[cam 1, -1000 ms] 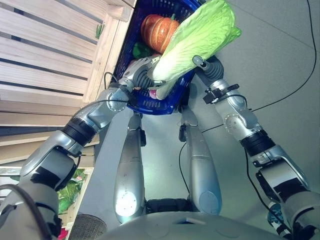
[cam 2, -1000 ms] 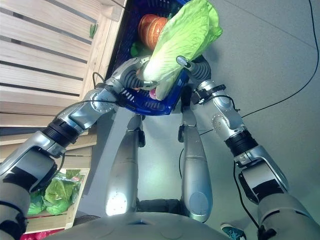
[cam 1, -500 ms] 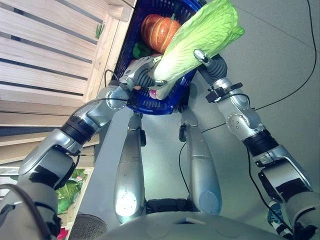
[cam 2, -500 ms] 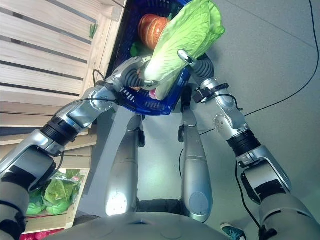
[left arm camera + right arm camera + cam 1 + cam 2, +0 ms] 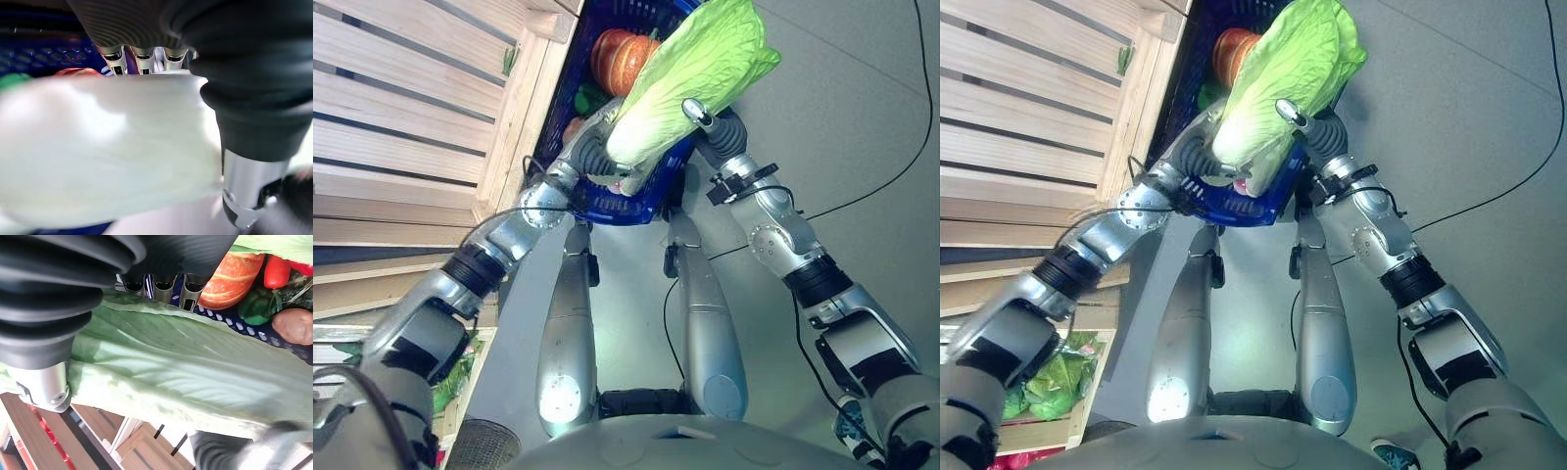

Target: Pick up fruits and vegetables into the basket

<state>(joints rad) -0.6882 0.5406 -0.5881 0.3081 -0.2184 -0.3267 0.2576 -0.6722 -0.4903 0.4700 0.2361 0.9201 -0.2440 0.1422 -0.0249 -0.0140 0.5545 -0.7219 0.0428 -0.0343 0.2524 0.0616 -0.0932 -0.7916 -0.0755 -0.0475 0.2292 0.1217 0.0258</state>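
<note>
I hold the big cabbage (image 5: pixel 690 78) with my right robot hand (image 5: pixel 713 127) hugging its side, my left robot hand open and letting go of its white end. It hangs over the blue basket (image 5: pixel 607 201), at 12 o'clock from me, beside the pumpkin (image 5: pixel 622 54).

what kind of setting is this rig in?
Probably a mock grocery or produce stand on a lab floor. Slatted wooden crates stand beside a blue plastic shopping basket holding a pumpkin, while the right hand holds a napa cabbage over it.
</note>
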